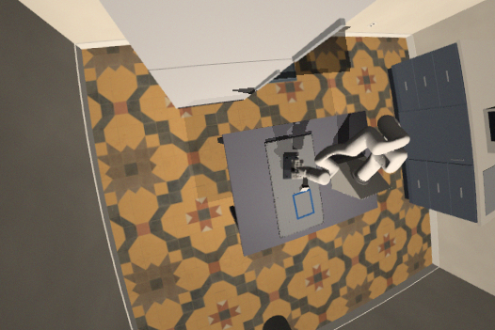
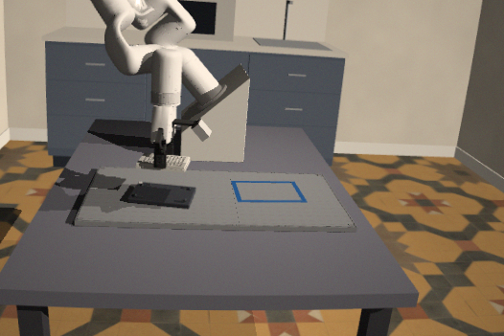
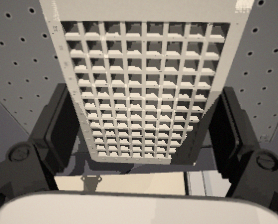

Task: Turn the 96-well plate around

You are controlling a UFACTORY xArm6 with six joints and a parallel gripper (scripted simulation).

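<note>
Soft even light; hard shadows on deck (image 2: 287, 214); views coarse, perhaps slightly blurred.

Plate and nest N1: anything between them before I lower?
Nothing but air. In the exterior view the plate, clamped in the claw, hangs above the dark, unoccupied nest.

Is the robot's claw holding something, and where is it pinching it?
Yes. The gripper holds the white 96-well plate, one finger pressed on each long side, near one end.
</note>
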